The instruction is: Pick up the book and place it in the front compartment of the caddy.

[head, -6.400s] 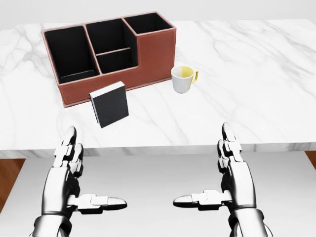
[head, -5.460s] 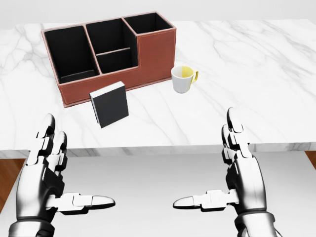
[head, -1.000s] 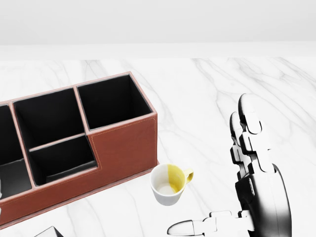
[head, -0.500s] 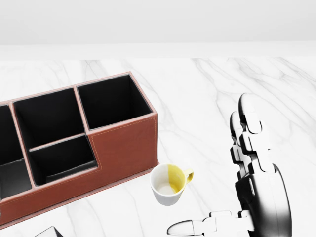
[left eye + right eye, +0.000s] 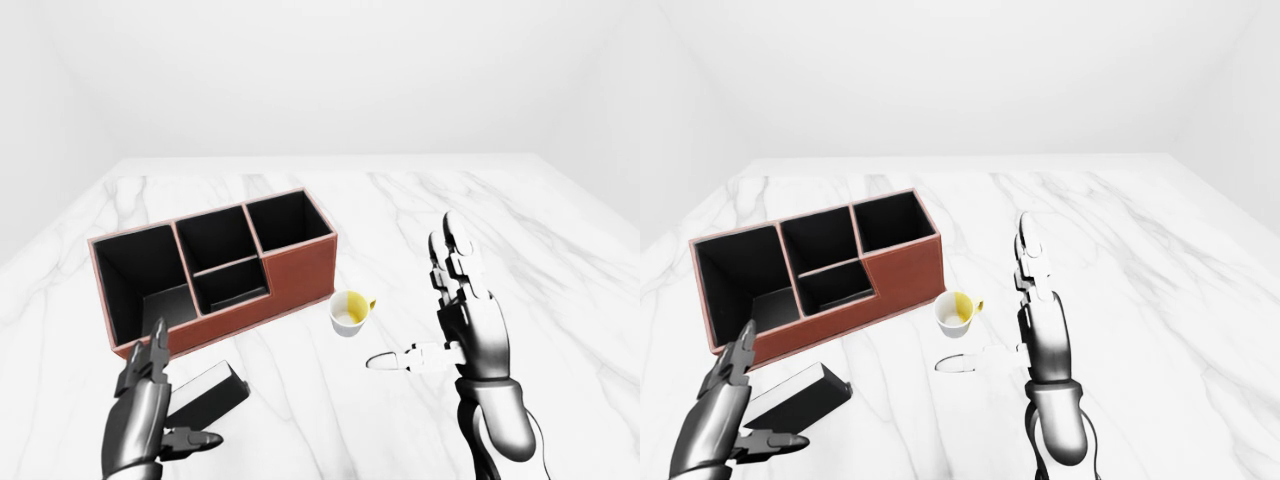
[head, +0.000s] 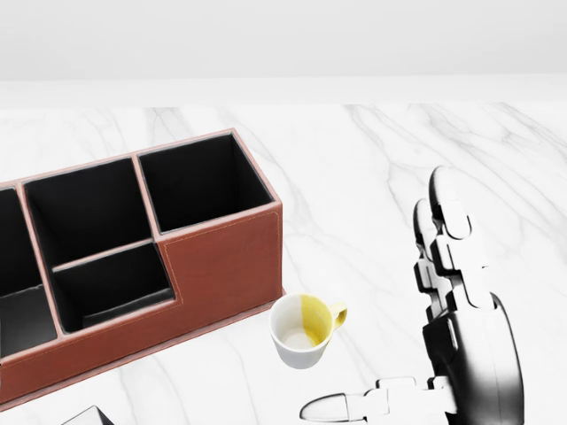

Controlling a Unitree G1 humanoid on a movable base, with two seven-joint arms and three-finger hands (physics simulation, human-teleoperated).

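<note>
Left hand (image 5: 150, 410) upright, fingers spread, beside book (image 5: 208, 394); right hand (image 5: 462, 320) likewise open. Book stands on edge, long axis toward upper right.

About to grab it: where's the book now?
In the left-eye view the book sits bottom left on the counter, below the caddy, beside the open left hand.
</note>
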